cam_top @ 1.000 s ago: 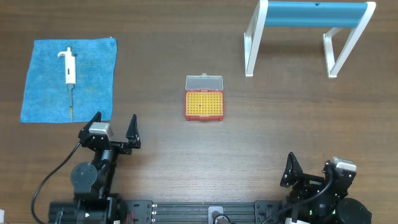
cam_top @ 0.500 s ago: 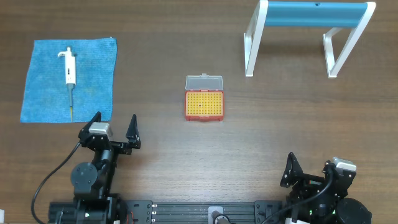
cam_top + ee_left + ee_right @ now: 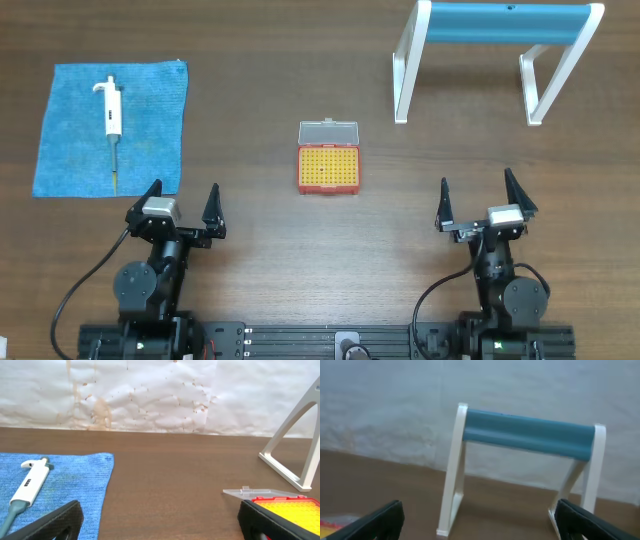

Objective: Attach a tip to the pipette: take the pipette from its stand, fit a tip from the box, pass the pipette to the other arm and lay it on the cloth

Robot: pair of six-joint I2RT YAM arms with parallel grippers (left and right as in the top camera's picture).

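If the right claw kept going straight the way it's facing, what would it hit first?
Probably the pipette stand: the right gripper, open, faces it with nothing between. It aims between the two legs, so it might slip under the blue bar; height is hard to judge.

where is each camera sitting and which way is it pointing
Top view: fixed overhead, looking down at the table; shows both arms, the left gripper and right gripper, both open.
Left wrist view: on the left wrist, low, facing the back wall; its own two fingers show.
Right wrist view: on the right wrist, facing the pipette stand; its own fingers show.
Shared: top and left wrist views both show the pipette on the blue cloth and the tip box.
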